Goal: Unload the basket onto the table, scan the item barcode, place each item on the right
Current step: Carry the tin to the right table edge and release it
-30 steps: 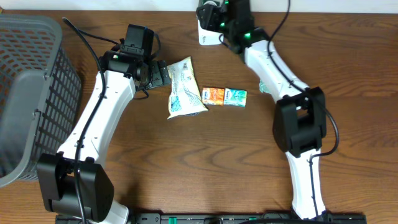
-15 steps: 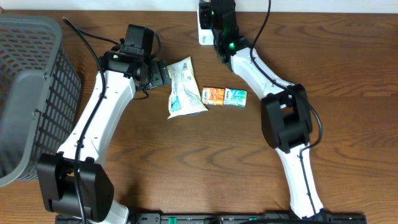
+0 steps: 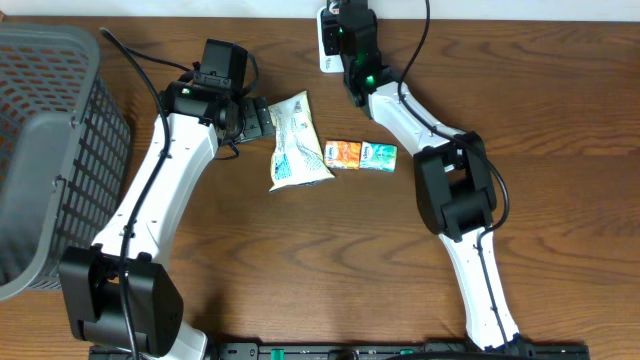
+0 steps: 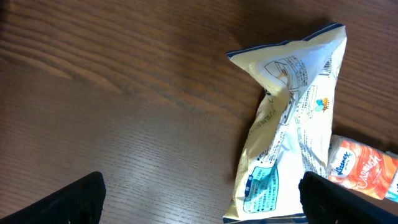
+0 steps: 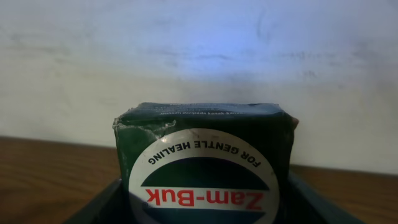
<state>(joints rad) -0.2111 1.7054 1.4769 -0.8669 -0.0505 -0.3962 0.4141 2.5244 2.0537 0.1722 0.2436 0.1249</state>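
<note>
- At far table edge, top centre of overhead view: right gripper (image 3: pixel 349 22) reaches to a white unit (image 3: pixel 326 50), prob. the scanner, tho its face cannot be made out
- Right wrist view: Zam-Buk box (image 5: pixel 205 155), dark green w/ round white label reading upside down, sits between the dark fingers (image 5: pixel 314 202); jaws partly closed, pinching the box by its sides; pale surface (image 5: pixel 199 43) behind, prob. the wall
- Barcode: none visible on the face shown; which side carries it cannot be told
- Left gripper (image 4: pixel 202 205): jaws spread wide, nothing between them, over bare table (image 4: pixel 124 93) just beside the cream snack bag (image 4: pixel 289 130)
- Other items, mid-table: snack bag lies flat; orange packet (image 3: pixel 343 153) and teal packet (image 3: pixel 379 153) touch each other in a row on the right arm's side of it
- Basket (image 3: pixel 50 120), grey mesh, stands at the left arm's edge, well apart from the items; contents not discernible
- Progress (judgement): pick-up of one item is done and it is held at the scan position; the scan itself looks to be the step in hand, w/ no visible sign of a confirmed read
- Left to do (judgement): turn the barcode face toward the unit, then set the box down or away; bag and both packets lie on the table, so if each needs scanning, most of the job remains
</note>
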